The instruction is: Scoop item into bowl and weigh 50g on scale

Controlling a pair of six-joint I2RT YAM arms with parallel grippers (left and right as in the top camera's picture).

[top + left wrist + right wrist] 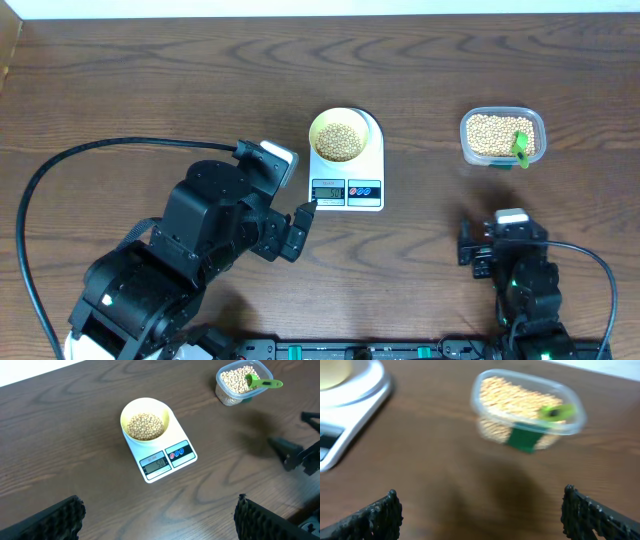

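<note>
Beans point(339, 140) sit in pale yellow bowl point(314, 135), on platform of white scale point(374, 160) near worktop middle. Display point(154, 464) reads about 50; red and blue buttons point(179, 452) beside it. More beans in clear tub point(464, 130) toward right edge, green scoop point(521, 148) inside; tub's green label point(522, 440) blurred, unreadable. Worktop point(150, 80) dark wood grain. Left gripper point(160, 502) open, empty, near scale front. Right gripper point(480, 494) open, empty, short of tub.

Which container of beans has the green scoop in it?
The clear plastic tub, beside the scale; the green scoop lies in its beans. The pale yellow bowl on the scale has none.
</note>
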